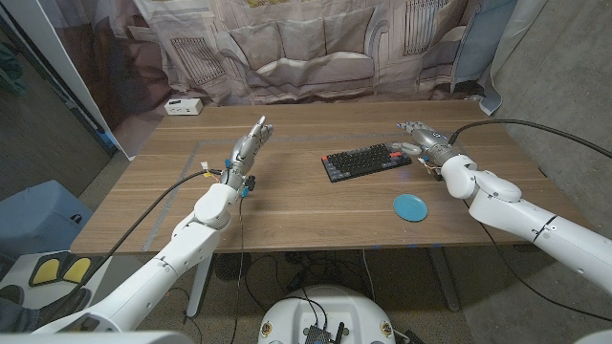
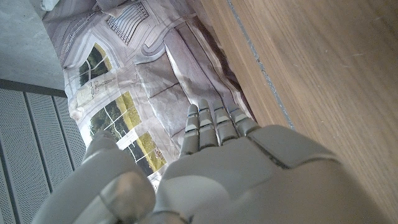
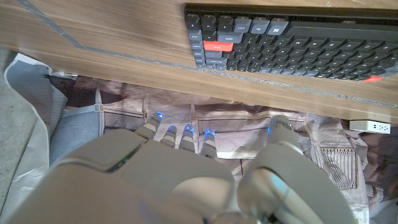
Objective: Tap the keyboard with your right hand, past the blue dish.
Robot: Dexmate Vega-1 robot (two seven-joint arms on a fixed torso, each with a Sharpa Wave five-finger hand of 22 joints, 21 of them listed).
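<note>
Right hand (image 1: 418, 135): holds nothing, fingers loosely extended, just right of keyboard's far end.
Keyboard (image 1: 366, 161): centre-right of table (image 1: 287, 220), beyond blue dish (image 1: 411, 206).
Left hand (image 1: 247, 150): fingers straight, nothing held.
Advice: swing fingertips left over keys, tap lightly downward.

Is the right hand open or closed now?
Open: the right hand holds nothing, fingers stretched out beside the keyboard.

White box (image 1: 183, 106) at table (image 1: 287, 215) corner
</note>
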